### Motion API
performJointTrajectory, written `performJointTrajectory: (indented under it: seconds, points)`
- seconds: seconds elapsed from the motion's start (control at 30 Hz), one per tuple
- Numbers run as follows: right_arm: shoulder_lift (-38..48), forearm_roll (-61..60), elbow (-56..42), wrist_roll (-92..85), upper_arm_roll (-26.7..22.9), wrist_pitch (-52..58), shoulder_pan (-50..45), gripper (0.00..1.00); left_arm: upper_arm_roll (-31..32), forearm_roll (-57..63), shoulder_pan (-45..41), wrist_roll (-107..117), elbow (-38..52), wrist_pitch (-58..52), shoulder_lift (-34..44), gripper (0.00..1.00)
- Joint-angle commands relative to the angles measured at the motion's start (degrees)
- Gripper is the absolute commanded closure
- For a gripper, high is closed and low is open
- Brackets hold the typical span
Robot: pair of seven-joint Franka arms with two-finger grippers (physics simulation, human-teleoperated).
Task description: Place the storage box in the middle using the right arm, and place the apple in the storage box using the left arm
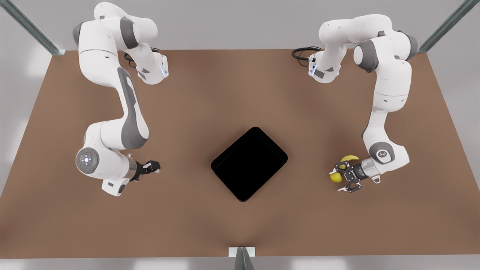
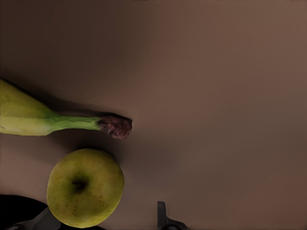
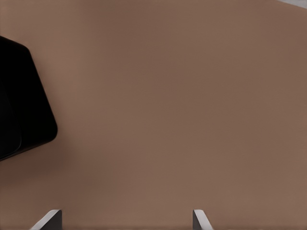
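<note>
1. Two arms over a brown bench [image 1: 240,93]. By the wrist views, the arm on the front view's right is the left arm and the arm on the front view's left is the right arm.
2. Left pincer [image 1: 343,179]: at approx 3–4 o'clock from bench centre, fingers spread wide. The apple [image 1: 335,177] lies just at the fingers, not pinched. In the left wrist view the apple [image 2: 85,187] rests on the bench with one fingertip [image 2: 161,216] apart from it on one side and another close at the other side.
3. Banana [image 1: 348,159]: just beside the apple, at its 12–1 o'clock in the front view. In the left wrist view its stem end [image 2: 115,126] stops near the apple; contact btwn them cannot be told.
4. Storage box [image 1: 249,163]: on the bench near centre, slightly toward 6 o'clock, turned corner-on like a diamond. Interior black; contents cannot be told. Two rounded corners show in the right wrist view [image 3: 21,100].
5. Right pincer [image 1: 153,166]: approx 9 o'clock from the box, well apart from it, holding nothing. Fingers spread, per the right wrist view.
</note>
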State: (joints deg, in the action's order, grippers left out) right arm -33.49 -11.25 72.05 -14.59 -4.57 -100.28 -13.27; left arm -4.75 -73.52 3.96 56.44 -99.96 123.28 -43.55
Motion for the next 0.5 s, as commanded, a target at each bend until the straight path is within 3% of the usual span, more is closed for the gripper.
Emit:
performJointTrajectory:
  seconds: [0.0,0.1,0.3,0.37,0.43,0.47]
  points:
    - [0.00,0.00,-0.07,0.00,0.00,0.00,0.00,0.00,0.00,-1.27,0.00,0.16,-0.06,0.03,0.04,0.26]
    - [0.62,0.00,0.02,-1.58,-1.14,0.17,0.00,0.00,0.00,-1.63,0.00,0.16,-0.76,0.03,0.04,0.45]
    - [18.20,7.64,7.40,-8.17,-2.20,9.32,0.53,0.00,0.00,-1.89,0.00,-0.27,-1.99,0.29,0.22,0.48]
    - [17.76,7.91,7.40,-9.84,-2.20,9.32,0.62,0.00,0.00,-1.89,0.00,0.34,-1.99,0.12,0.83,0.47]
    - [17.50,7.91,7.40,-9.93,-2.20,9.32,0.62,0.00,-0.09,-1.89,0.00,0.25,-1.99,-0.50,1.36,0.22]
    - [17.32,7.91,7.40,-9.93,-2.20,9.23,0.62,0.00,-0.09,-1.89,0.00,0.25,-2.17,-0.41,1.36,0.22]
